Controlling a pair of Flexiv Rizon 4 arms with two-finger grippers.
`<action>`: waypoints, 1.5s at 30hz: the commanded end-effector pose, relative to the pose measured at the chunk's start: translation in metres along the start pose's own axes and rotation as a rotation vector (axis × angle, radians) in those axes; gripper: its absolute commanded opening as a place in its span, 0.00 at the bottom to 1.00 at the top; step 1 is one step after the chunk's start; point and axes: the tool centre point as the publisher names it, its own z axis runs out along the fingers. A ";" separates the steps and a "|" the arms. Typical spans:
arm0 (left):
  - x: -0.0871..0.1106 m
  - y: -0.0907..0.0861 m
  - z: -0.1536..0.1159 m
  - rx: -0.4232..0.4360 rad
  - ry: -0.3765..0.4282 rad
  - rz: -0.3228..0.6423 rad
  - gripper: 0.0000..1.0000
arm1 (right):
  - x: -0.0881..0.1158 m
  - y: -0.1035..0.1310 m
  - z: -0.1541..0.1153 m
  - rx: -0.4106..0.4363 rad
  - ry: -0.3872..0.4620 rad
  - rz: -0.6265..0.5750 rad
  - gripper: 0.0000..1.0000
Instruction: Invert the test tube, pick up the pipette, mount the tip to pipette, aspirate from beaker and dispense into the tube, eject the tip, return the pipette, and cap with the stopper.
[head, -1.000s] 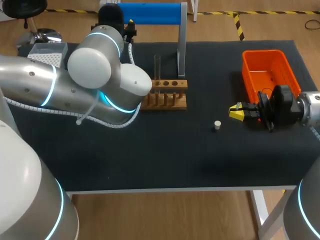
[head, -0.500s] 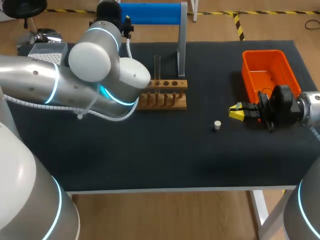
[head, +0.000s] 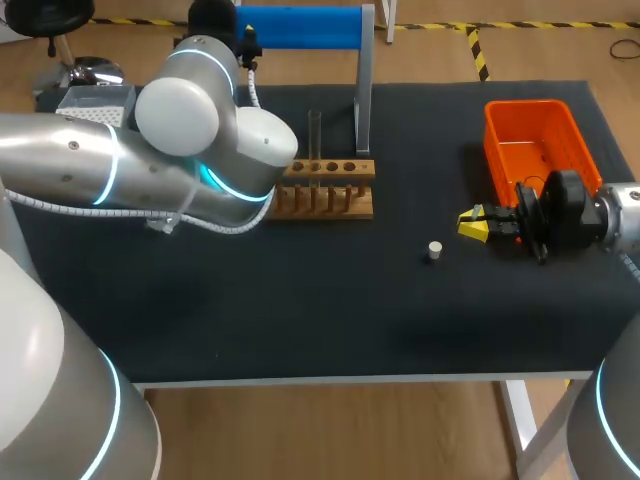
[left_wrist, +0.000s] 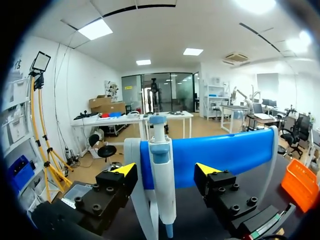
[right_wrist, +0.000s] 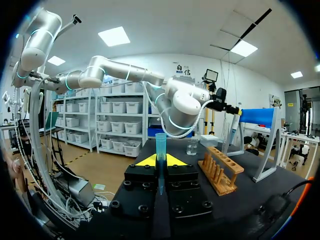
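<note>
The step in hand looks like picking up the pipette (left_wrist: 161, 185). It hangs on the blue stand (left_wrist: 230, 152) at the back of the worktop (head: 300, 300), between the left jaws. These stand apart, 1 finger on each side, neither touching it. The next move calls for the left jaws to close squarely on the pipette body, then lift it clear of the stand. Only the left wrist view shows this; in the head view the left arm (head: 150, 170) hides the pipette. The right wrist view shows the right jaws clamped on 1 blue tip (right_wrist: 160, 145), and the beaker (right_wrist: 192, 146) beyond. The head view alone shows the stopper (head: 434, 250) lying right of the rack (head: 330, 190) with its test tube (head: 314, 135).
</note>
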 end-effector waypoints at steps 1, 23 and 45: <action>-0.001 0.002 0.008 0.005 0.001 -0.005 0.73 | 0.001 0.000 0.000 0.001 0.000 -0.001 0.00; -0.004 0.002 0.021 0.002 0.005 -0.014 0.44 | 0.001 0.000 0.000 0.001 0.000 -0.001 0.00; -0.004 0.006 0.025 -0.003 0.007 -0.025 0.40 | 0.001 0.000 0.000 0.001 0.000 -0.001 0.00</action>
